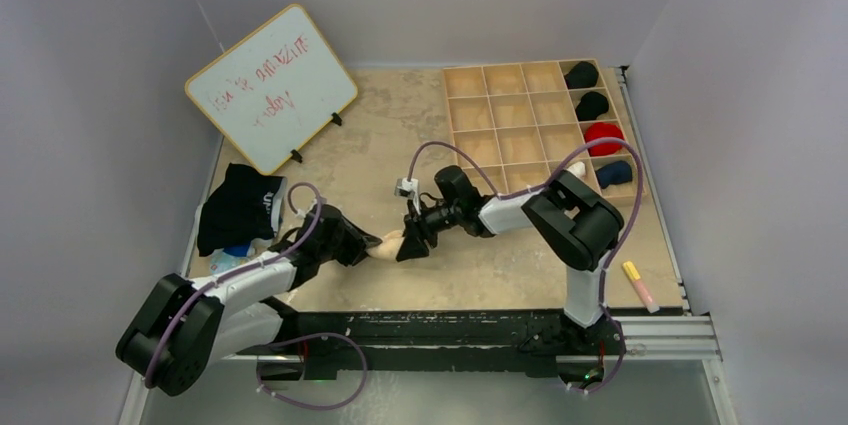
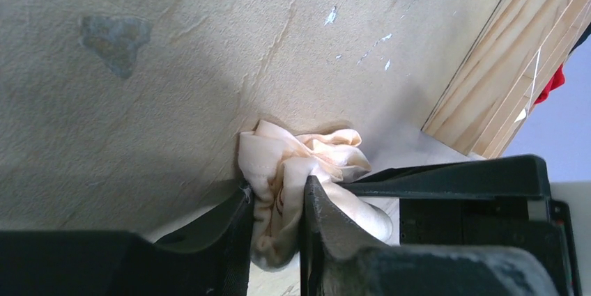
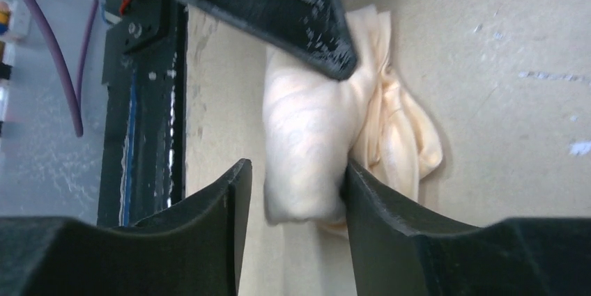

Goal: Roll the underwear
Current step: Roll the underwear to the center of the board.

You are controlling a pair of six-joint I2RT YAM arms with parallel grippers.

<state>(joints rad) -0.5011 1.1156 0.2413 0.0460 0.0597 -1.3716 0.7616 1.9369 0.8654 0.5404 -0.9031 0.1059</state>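
**Cream underwear bunched between both jaws near the front of the tabletop**

The underwear [image 1: 388,242] is a pale cream bundle lying on the beige tabletop [image 1: 400,135], at about 6 o'clock from its middle and close to the near edge. In the left wrist view the underwear [image 2: 301,157] shows as crumpled folds with faint reddish marks that cannot be read as print.

The left arm [image 1: 250,290] reaches in from 8 o'clock. The left jaws are nearly closed and pinch a fold of the cream cloth between them. The right arm [image 1: 520,210] reaches in from 3 o'clock. The right jaws stand parted around the underwear [image 3: 313,136]: one finger presses its side, while the other stands just clear of it.

At 10 o'clock a whiteboard [image 1: 270,85] leans upright on small feet. It carries two lines of red handwriting, too loose and small to read. At 9 o'clock a black garment [image 1: 238,207] lies heaped at the tabletop's edge, with white lettering on a band that is too small to make out.

At 1 o'clock sits a wooden compartment tray [image 1: 446,105]. Its right-hand column holds four rolled pieces, from far to near: black [image 1: 581,75], black [image 1: 592,105], red [image 1: 604,136] and navy [image 1: 613,174]. A pink and yellow marker [image 1: 638,284] lies at 4 o'clock; no label shows on it.
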